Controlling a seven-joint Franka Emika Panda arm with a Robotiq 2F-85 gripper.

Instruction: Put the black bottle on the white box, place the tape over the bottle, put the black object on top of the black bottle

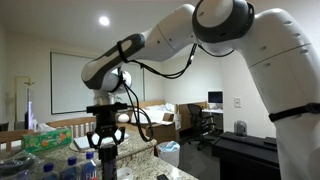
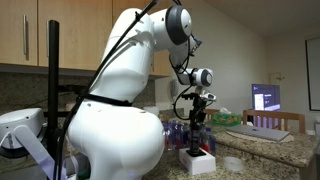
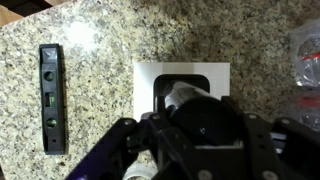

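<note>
The big white robot arm (image 2: 120,100) reaches over the speckled stone worktop (image 3: 100,40), where a white box (image 3: 210,72) sits flat. The hand (image 2: 194,125) hangs right above that box, about half shut, and seems to grip the black bottle (image 3: 205,122) between its fingers. A long black tool (image 3: 52,97) lies well apart from the box, and clear bottles (image 3: 308,55) stand at the edge.

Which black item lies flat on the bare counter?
The long black object with green windows, left of the white box in the wrist view; the black bottle is over the box.
</note>
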